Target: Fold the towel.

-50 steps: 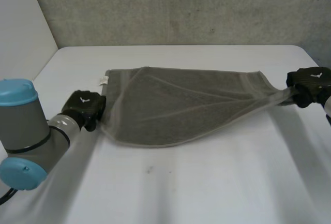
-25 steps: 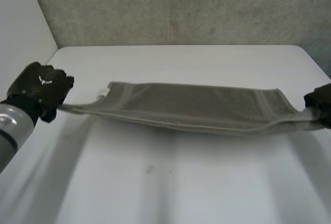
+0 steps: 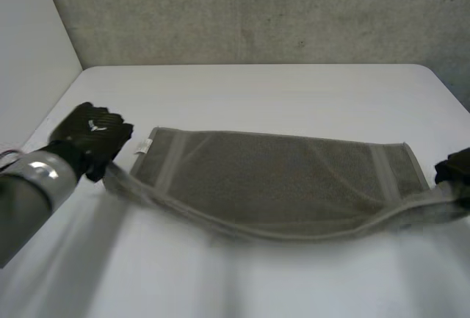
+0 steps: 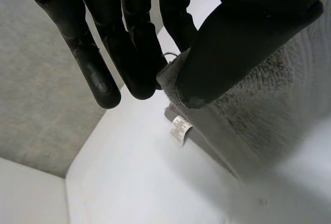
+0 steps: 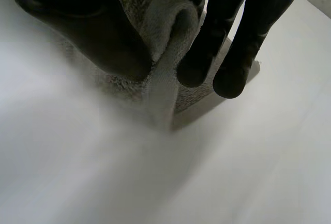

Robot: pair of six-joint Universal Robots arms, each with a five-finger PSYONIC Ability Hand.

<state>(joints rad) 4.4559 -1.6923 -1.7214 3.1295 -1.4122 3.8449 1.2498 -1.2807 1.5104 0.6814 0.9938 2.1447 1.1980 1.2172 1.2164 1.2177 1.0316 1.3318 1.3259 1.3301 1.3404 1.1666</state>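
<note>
Head view: one grey towel [image 3: 279, 178] is seen stretched between the two hands. Its far part is laid on the white tabletop [image 3: 294, 90], and its near edge is lifted and sagging. It is judged to be a soft, light, limp terry cloth that will droop wherever it is unsupported, so it is best taken at the corners. The corner at the left hand [image 3: 92, 138] is pinched between thumb and fingers, with one small white label [image 4: 179, 129] just beyond the fingertips. The opposite corner is pinched likewise by the right hand [image 3: 454, 167]. One towel, one label and two hands are counted.
</note>
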